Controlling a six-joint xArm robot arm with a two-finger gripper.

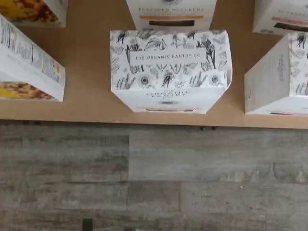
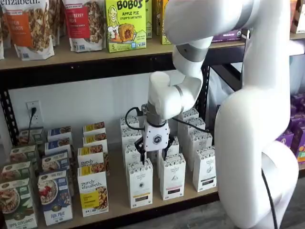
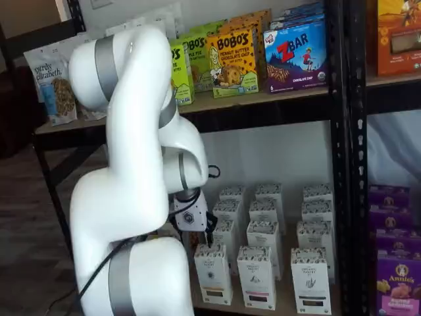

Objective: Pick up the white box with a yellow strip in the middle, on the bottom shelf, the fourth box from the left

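I'm hanging out in front of the bottom shelf [image 2: 116, 200], and the white box [image 2: 140, 183] stands at the front edge of the board, further in than my gripper [image 2: 154, 157]. In the wrist view the white box [image 1: 171, 67] sits centred, its speckled top reading "THE ORGANIC PANTRY CO", with bare tan board open on both sides before the purely elizabeth box [image 1: 30, 62] on one flank and a like white carton [image 1: 279, 77] on the other. Beyond the shelf lip there's only grey plank floor [image 1: 154, 178], so plenty of room out front. Behind it a second carton [image 1: 171, 12] stands close. The wrist view gives me the gaps and just my dark fingertips at the bottom edge; in a shelf view I get the fingers [image 2: 143, 153] dangling black under the white body, a plain gap between them, spread and holding nothing, tips out in front of the box, not touching that I can see. In a shelf view my gripper [image 3: 197, 224] is mostly visible, above the white box [image 3: 212, 273].
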